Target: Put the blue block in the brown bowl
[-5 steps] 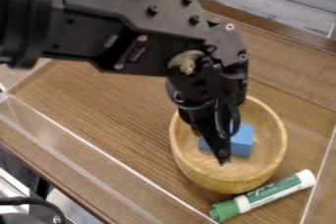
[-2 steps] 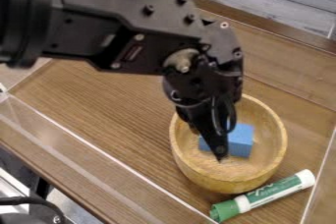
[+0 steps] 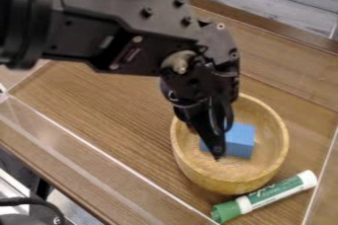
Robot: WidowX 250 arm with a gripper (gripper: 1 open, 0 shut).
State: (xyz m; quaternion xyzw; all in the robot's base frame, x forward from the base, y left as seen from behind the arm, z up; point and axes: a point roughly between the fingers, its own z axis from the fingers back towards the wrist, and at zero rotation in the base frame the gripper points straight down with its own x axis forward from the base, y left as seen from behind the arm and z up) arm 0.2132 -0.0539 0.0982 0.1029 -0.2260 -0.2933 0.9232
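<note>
- Brown bowl (image 3: 199,168): round, thick-walled, light wood with visible grain, sitting on the wood-grain counter (image 3: 93,111).
- Blue block (image 3: 242,140) lies inside the bowl, near its middle (matte, soft rounded edges), resting on the bowl floor.
- Gripper (image 3: 215,152): black fingers drawn together, pointing steeply down into the bowl, tips in front of the block; nothing held. Whether a finger touches the block, cannot tell.
- Green-and-white marker (image 3: 264,197) lies on the counter just outside the bowl's front rim.
- Clear plastic wall (image 3: 79,160) borders the counter's near edge.
</note>
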